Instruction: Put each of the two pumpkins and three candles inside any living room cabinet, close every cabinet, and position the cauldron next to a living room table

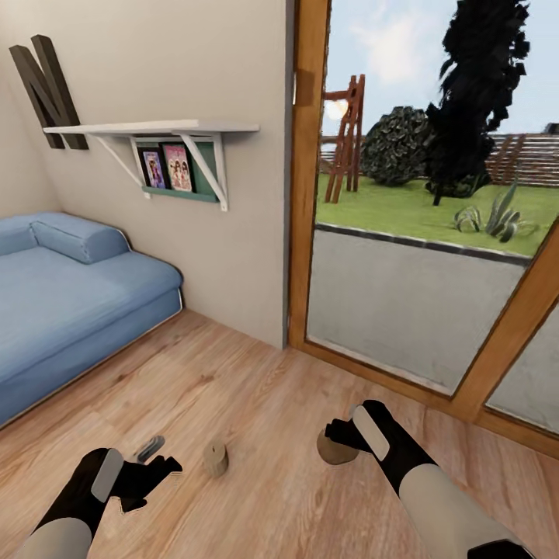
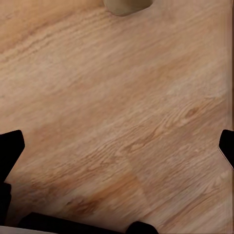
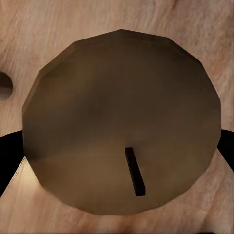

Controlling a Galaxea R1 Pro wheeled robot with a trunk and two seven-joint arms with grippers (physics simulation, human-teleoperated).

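Two candles show. One beige candle (image 1: 215,458) stands on the wooden floor just right of my left gripper (image 1: 157,458), which is open and holds nothing. In the left wrist view that candle (image 2: 127,5) sits at the frame's edge, ahead of the spread left gripper (image 2: 117,146). My right gripper (image 1: 340,439) is shut on a second candle (image 1: 334,452) low over the floor. In the right wrist view this candle's (image 3: 117,112) round top and dark wick lie between the black fingers (image 3: 9,156). The pumpkins, cabinet and cauldron are out of view.
A blue sofa (image 1: 70,303) stands at the left against the wall. A white wall shelf (image 1: 155,128) hangs above it. A wood-framed glass door (image 1: 419,295) onto the garden fills the right. Wooden floor (image 1: 264,404) stretches ahead of both arms.
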